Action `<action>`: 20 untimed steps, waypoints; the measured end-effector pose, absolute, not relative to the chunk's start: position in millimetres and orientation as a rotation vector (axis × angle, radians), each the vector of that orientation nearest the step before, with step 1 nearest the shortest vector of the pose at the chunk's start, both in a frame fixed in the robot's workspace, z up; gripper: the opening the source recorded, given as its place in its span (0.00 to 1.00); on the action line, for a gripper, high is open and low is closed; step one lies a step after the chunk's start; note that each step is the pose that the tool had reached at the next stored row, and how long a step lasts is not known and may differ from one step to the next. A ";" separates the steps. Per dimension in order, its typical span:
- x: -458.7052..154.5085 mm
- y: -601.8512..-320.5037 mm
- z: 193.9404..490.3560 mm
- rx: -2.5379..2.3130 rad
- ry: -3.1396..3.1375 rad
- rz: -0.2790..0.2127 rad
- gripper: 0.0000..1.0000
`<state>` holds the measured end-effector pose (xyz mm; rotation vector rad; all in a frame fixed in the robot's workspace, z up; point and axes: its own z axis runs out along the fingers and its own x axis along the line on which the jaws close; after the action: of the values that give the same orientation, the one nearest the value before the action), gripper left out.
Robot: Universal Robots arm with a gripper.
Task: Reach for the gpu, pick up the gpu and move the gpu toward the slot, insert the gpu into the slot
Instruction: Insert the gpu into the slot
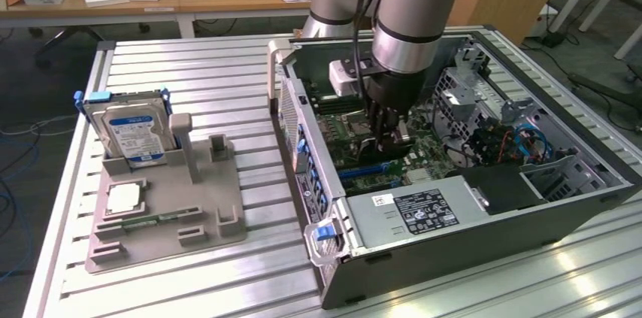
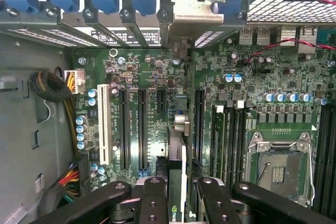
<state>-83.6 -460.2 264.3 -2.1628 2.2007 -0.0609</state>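
While the open computer case (image 1: 561, 205) on the desk (image 1: 201, 70) holds the green motherboard (image 2: 157, 77), the fingers (image 2: 152, 203) reach inside. They are clamped on the gpu (image 2: 177, 182), held edge-on above the slot (image 2: 199, 119).

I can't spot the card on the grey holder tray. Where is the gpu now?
The gpu sits edge-on in the gripper, inside the open computer case over the green motherboard, among its long slots.
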 end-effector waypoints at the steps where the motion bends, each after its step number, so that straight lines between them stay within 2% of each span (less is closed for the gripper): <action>1: -84.0 -460.1 264.1 -2.162 2.199 -0.063 0.26; 20: -89.6 -459.6 255.6 -2.166 2.180 -0.077 0.26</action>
<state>-89.6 -459.6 255.6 -2.1661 2.1803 -0.0772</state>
